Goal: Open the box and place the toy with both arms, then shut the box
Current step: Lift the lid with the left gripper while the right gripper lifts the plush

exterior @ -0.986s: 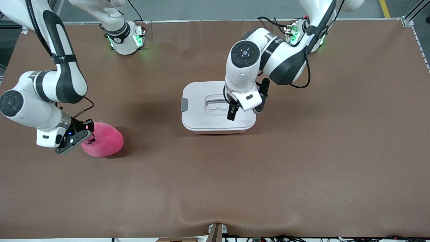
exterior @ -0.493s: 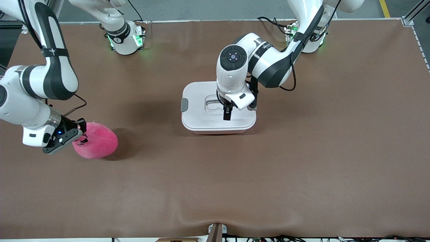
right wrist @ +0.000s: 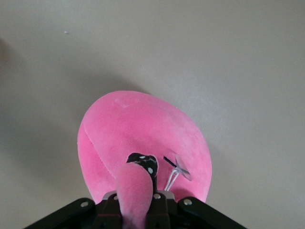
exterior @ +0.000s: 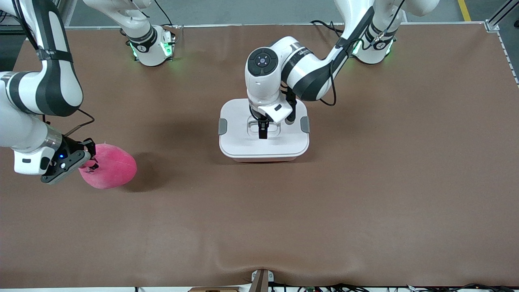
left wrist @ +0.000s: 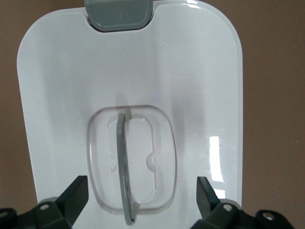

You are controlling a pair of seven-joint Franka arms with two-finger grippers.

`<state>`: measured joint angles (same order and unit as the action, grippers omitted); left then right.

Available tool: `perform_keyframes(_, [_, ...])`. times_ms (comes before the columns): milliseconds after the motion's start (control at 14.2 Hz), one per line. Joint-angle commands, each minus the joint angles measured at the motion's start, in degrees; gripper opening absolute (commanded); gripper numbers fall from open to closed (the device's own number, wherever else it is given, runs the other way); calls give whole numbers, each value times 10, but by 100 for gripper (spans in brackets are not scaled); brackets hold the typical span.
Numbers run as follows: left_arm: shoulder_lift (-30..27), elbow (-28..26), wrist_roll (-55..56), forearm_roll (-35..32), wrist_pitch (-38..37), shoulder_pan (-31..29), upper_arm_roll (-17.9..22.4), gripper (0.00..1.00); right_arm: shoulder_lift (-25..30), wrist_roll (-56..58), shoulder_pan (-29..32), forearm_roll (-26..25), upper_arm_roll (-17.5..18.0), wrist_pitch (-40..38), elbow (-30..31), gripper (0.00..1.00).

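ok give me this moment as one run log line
left gripper: open, over box lid handle | right gripper: shut on toy, toward right arm's end | box: closed

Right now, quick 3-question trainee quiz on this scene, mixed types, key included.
1. True or false: the lid is on the box.
2. The right gripper is shut on: A) a clip B) the toy C) nothing.
3. Fill in: the open left gripper hangs over the lid's ____.

Key: 1 true. 2 B. 3 handle.
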<state>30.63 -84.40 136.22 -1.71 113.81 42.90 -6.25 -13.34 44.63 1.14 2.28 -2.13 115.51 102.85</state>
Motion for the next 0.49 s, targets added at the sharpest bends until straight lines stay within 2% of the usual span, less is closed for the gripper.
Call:
perform_keyframes(0, [8,1,16,-11,8,5,5,100,11,10,9,-9,5,-32,-23,0])
perform_keyframes(211, [7,-14,17,-11,18,4,5,100,11,9,5,-18,7,-42,-41,0])
perform_keyframes(282, [7,-15,17,-11,20,6,5,87,11,9,5,-25,7,-49,-50,0])
perform_keyframes(423, [7,-16,17,-11,23,7,5,52,18,9,4,-27,10,-70,-63,0])
